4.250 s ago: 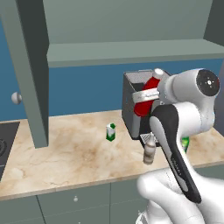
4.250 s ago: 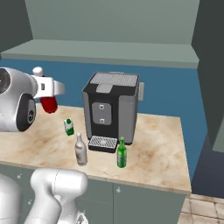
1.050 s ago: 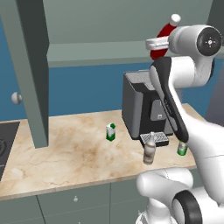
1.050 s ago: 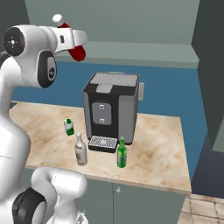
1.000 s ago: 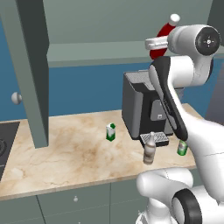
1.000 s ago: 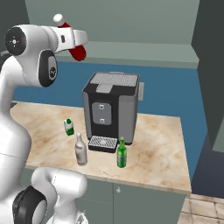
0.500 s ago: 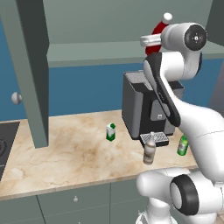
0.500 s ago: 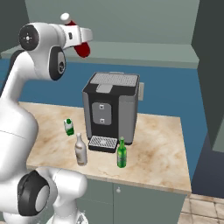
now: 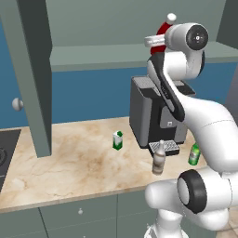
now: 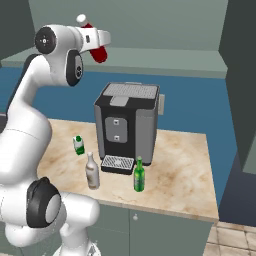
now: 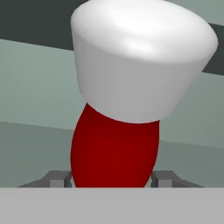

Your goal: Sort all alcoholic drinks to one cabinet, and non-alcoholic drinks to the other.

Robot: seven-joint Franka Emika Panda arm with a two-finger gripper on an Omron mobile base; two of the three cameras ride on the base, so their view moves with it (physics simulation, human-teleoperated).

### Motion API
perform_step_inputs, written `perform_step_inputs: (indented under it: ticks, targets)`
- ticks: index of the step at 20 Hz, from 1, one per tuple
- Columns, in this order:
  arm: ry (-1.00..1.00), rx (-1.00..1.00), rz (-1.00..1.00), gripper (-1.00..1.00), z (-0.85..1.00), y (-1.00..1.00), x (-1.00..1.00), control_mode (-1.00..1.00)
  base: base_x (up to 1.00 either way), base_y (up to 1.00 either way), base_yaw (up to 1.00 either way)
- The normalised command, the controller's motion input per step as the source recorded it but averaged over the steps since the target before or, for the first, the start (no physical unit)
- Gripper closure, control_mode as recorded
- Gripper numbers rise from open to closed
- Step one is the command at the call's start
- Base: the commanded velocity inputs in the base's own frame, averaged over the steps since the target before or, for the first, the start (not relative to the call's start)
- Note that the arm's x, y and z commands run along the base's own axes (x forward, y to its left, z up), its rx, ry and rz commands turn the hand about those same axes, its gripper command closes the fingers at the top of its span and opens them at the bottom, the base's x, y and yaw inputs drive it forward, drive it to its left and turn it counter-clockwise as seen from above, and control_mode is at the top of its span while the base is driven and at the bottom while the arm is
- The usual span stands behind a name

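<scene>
My gripper is shut on the tall red bottle and holds it tilted, high above the coffee machine, level with the open wall cabinet's shelf. In the hand view the bottle and its white cap loom between the fingertips. The green-and-white carton stands on the counter left of the machine. In front of the machine stand the pale bottle and the green glass bottle.
A dark coffee machine stands at the back of the marble counter. An open cabinet door hangs at the left, another door at the right. A round knob shows on the far-left cabinet.
The arm has lifted the red bottle from counter height to the level of the cabinet shelf, and in the last half second carried it further in toward the cabinet. The other drinks stayed put.
</scene>
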Motion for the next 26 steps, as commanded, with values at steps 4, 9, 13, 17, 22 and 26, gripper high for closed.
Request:
perform_step_inputs:
  ticks: [4, 9, 13, 17, 22, 26]
  targets:
    - [0.00, 0.00, 0.00, 1.00, -0.05, 0.00, 0.38, -1.00, 0.00, 0.00, 0.00]
    - [0.00, 0.00, 0.00, 1.00, -0.04, 0.00, 0.37, -1.00, 0.00, 0.00, 0.00]
    - [0.00, 0.00, 0.00, 1.00, -0.04, 0.00, 0.34, -1.00, 0.00, 0.00, 0.00]
    - [0.00, 0.00, 0.00, 1.00, -0.03, 0.00, 0.37, -1.00, 0.00, 0.00, 0.00]
    - [0.00, 0.00, 0.00, 1.00, -0.06, 0.00, 0.32, -1.00, 0.00, 0.00, 0.00]
    - [0.02, 0.00, 0.00, 1.00, -0.17, 0.00, 0.24, -1.00, 0.00, 0.00, 0.00]
